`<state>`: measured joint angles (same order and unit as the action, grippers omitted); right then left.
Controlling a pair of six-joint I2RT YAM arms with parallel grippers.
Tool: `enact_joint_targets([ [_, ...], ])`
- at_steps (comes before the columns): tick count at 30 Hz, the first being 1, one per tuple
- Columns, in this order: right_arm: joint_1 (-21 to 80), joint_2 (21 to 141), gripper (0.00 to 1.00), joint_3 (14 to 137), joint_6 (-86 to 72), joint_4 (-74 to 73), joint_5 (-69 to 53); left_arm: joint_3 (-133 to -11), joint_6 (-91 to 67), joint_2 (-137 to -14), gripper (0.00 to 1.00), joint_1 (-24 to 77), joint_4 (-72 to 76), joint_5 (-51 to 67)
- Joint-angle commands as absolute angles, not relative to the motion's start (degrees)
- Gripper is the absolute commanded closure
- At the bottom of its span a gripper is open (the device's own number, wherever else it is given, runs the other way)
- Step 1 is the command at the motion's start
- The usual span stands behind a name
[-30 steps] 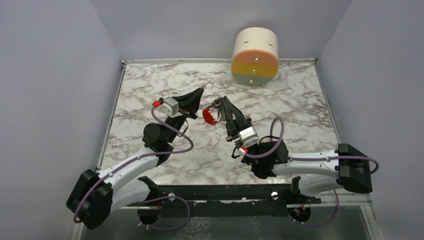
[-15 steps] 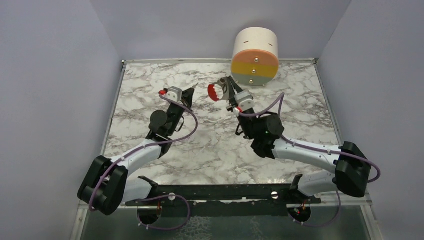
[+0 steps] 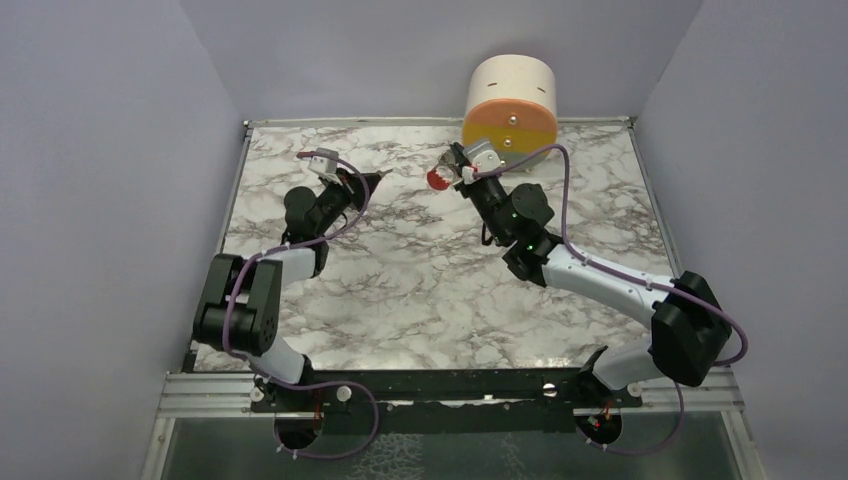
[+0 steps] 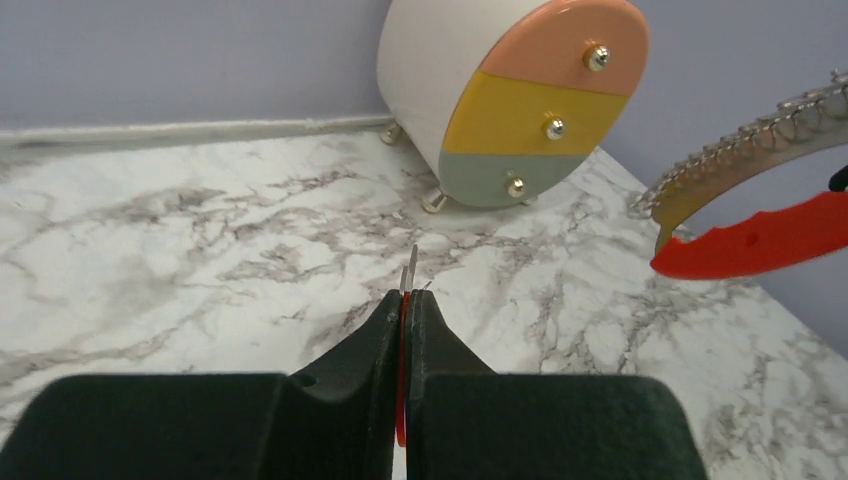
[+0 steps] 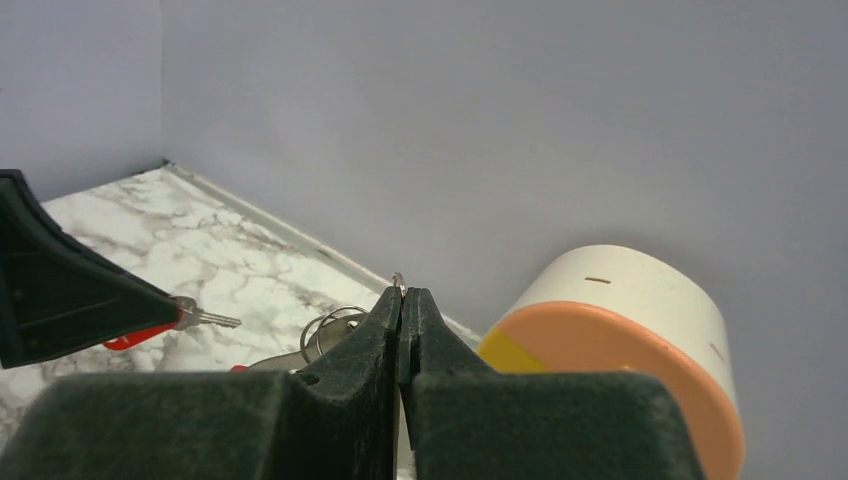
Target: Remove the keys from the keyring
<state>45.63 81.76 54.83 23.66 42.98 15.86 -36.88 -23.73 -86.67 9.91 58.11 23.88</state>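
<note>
While the left gripper (image 4: 405, 300) hovers over the far left part of the marble table (image 3: 400, 290), its fingers are pressed together on the red-headed key (image 4: 409, 272). The red head is sandwiched between them and the thin metal blade pokes out past the tips. Pinching by the head gives the flat fingers the widest face to bear on and leaves the blade free. In the right wrist view that blade points toward the keyring (image 3: 438, 179) but ends short of it, with a gap between, so the key looks to be off, and holding it well apart would keep it from snagging. To the right, the right gripper (image 5: 400, 296) is fully closed on the thin wire ring (image 5: 399, 281) at one end of the keyring, raised clear of the table so the rest hangs free. The silver chain (image 4: 735, 148) and the red clip (image 4: 765, 238) trail from the fingers, which probably keeps the ring steady and exposed for the other arm to work against. A second loop (image 5: 330, 322) and a silvery sliver show just beside the fingertips, but whether the dark-headed key is there I cannot tell. Farthest right, at the back edge of the table, stands a round drawer box (image 3: 510, 100), which neither arm touches.
</note>
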Motion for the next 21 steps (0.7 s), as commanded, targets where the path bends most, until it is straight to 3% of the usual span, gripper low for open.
enact_joint_targets([
  [1, 44.5, 79.9, 0.99, 54.2, 17.2, 35.9, 10.6, -35.2, -40.3, -95.4, 1.00, 5.9, 77.1, 39.5],
  [7, 44.2, 76.9, 0.99, 52.3, 14.3, 26.3, 9.1, -33.6, -42.6, -100.3, 1.00, 5.6, 81.0, 39.7],
  [21, 40.7, 89.8, 0.98, 60.1, 9.3, 13.9, 4.1, -31.4, -22.5, -87.7, 1.00, 5.7, 50.2, 26.9],
])
